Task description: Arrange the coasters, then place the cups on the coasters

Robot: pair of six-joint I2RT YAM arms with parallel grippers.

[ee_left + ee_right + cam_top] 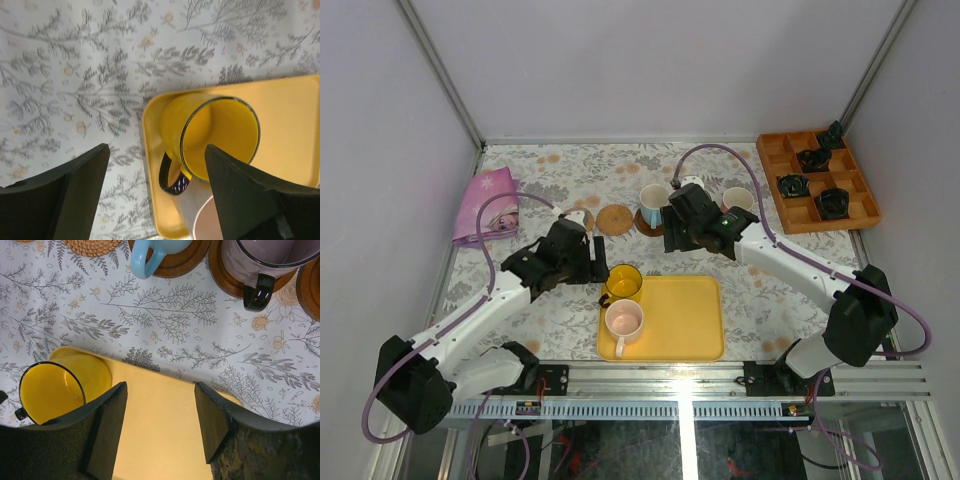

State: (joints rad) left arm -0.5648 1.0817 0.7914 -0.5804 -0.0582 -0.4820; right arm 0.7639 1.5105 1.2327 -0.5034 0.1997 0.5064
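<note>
Left jaws: wide, nothing held, yellow cup (215,132) partly between
Right jaws: wide, empty, over the tray (685,325)
Yellow cup: tray's far left corner
Pink cup (624,320): on tray, just beside it
Blue cup (655,199): on dark coaster (192,260)
Tan coaster (615,219): on the counter (550,190), beside blue cup

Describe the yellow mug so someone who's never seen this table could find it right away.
Look for the flat yellow tray at the near middle of the table. The yellow mug stands in its far left corner. Unlike the pale pink mug next to it on the tray, it is bright yellow inside and out, with a dark rim and black handle.
</note>
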